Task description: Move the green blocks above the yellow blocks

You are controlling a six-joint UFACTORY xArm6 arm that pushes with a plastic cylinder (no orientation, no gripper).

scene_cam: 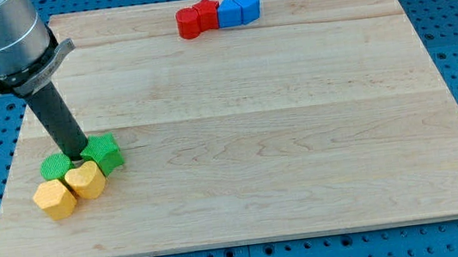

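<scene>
Two green blocks sit at the view's lower left: a round one point(56, 165) and a star-like one point(105, 151) to its right. Just below them lie two yellow blocks: a hexagonal one point(54, 199) and a heart-like one point(86, 179), touching each other and the green ones. My tip point(79, 157) is down between the two green blocks, right behind the yellow heart-like block. The rod hides part of the round green block.
At the view's top stand a red cylinder point(188, 22), a red star-like block point(207, 13), and two blue blocks point(229, 12) point(247, 6) in a row. The wooden board point(257, 143) rests on a blue pegboard.
</scene>
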